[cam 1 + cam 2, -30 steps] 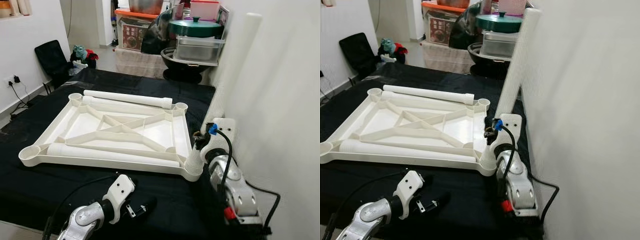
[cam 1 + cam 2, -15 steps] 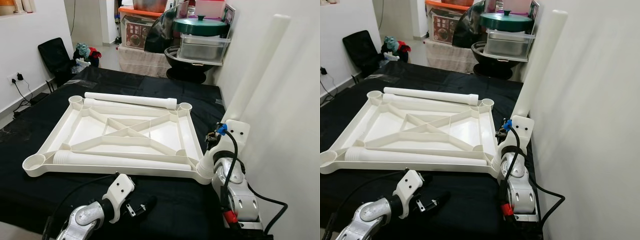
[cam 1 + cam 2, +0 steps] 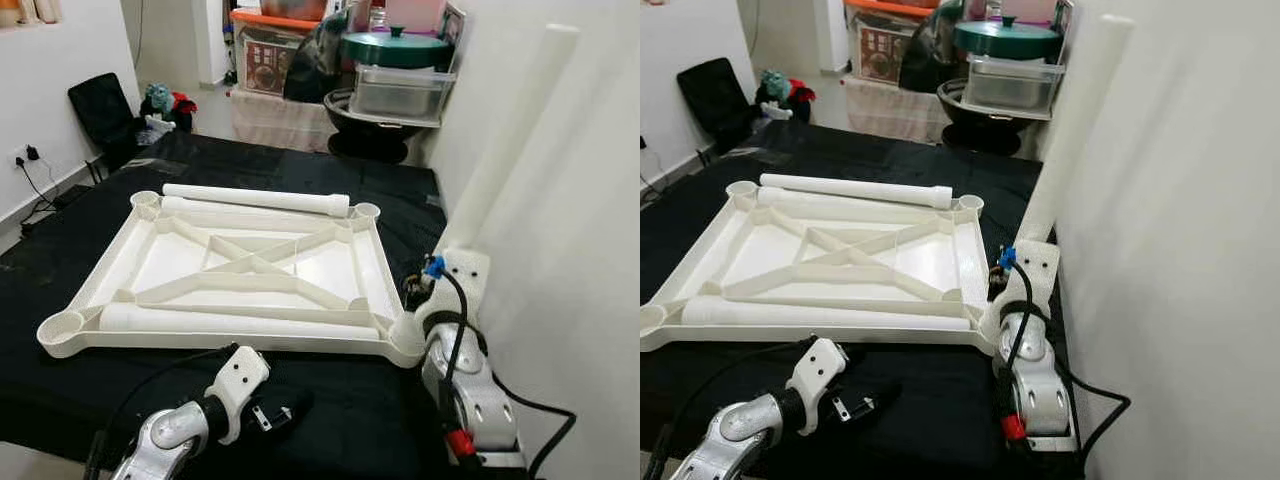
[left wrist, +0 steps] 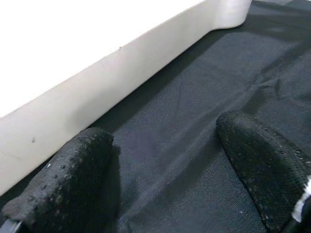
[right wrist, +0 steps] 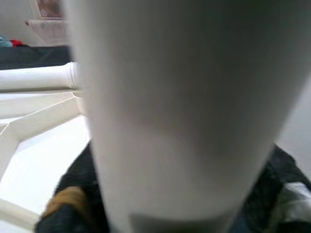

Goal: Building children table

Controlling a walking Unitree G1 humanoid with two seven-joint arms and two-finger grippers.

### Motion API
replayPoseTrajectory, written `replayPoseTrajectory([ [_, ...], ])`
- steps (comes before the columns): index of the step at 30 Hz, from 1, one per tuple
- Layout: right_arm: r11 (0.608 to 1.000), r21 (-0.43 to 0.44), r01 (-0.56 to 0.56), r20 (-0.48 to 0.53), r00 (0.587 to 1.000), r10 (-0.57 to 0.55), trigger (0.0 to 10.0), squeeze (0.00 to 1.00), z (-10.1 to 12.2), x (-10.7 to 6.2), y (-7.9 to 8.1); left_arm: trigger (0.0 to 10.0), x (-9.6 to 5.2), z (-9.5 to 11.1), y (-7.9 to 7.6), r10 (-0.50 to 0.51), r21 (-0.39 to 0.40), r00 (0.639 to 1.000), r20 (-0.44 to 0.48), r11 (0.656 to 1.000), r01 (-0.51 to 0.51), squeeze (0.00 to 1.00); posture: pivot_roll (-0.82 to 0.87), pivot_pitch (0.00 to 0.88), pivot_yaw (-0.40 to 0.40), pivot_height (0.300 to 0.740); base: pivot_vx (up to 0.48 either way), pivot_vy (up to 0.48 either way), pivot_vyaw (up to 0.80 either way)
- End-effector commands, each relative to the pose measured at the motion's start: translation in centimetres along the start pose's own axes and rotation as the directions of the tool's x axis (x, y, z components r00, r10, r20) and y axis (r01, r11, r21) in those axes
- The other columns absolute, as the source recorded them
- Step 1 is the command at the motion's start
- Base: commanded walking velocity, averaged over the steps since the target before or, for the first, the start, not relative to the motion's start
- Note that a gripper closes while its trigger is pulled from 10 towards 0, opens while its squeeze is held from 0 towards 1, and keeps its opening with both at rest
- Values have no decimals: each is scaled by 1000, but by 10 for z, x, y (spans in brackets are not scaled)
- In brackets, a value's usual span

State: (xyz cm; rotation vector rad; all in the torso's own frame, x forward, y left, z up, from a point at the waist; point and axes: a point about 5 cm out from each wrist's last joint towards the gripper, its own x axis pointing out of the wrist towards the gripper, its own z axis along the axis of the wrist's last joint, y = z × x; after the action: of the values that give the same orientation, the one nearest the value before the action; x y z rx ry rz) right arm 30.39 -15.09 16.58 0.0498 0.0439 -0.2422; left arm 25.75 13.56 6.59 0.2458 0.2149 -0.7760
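Right gripper (image 3: pixel 415 300) clamping upright table leg (image 3: pixel 505 135) at tabletop (image 3: pixel 250 265) corner socket | left gripper (image 4: pixel 160 165) resting, fingers apart, on black cloth (image 3: pixel 60 385) | white wall (image 3: pixel 590 250) flanking right.

The right gripper (image 3: pixel 425 290), at four o'clock, hides its fingers behind the leg (image 3: pixel 510 135); the wrist close-up is blurred.

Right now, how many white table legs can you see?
4. One stands in the tabletop's near right corner socket, held by the right hand; one lies along the near edge; two along the far edge.
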Motion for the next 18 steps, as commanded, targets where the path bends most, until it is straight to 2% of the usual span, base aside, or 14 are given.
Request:
replayPoseTrajectory([
  [1, 999, -25, 33, -22, 999, -34, 10000, 0, -4, 1, -8, 10000, 1, -2, -2, -9, 1, 1000, -12, 1000, 9, 0, 50, 0, -104, 740, 0, 0, 0],
  [8, 1000, -7, -18, 63, 998, 18, 10000, 0, 17, 6, -17, 10000, 1, -1, -2, -14, 1, 1000, -11, 1000, 14, 0, 45, 0, -100, 740, 0, 0, 0],
  [11, 989, 38, -140, 123, 983, 134, 10000, 0, 30, 5, -15, 10000, 1, -1, -2, -16, 1, 1000, -11, 1000, 16, 0, 42, 0, -97, 740, 0, 0, 0],
  [14, 987, 42, -157, 129, 980, 151, 10000, 0, 31, 5, -14, 10000, 1, -1, -2, -16, 1, 1000, -11, 1000, 16, 0, 42, 0, -97, 740, 0, 0, 0],
  [18, 962, 49, -268, 128, 957, 260, 10000, 0, 32, 6, -13, 10000, 2, -1, -1, -19, 5, 1000, -11, 1000, 19, 0, 45, 0, -96, 740, 0, 0, 0],
])
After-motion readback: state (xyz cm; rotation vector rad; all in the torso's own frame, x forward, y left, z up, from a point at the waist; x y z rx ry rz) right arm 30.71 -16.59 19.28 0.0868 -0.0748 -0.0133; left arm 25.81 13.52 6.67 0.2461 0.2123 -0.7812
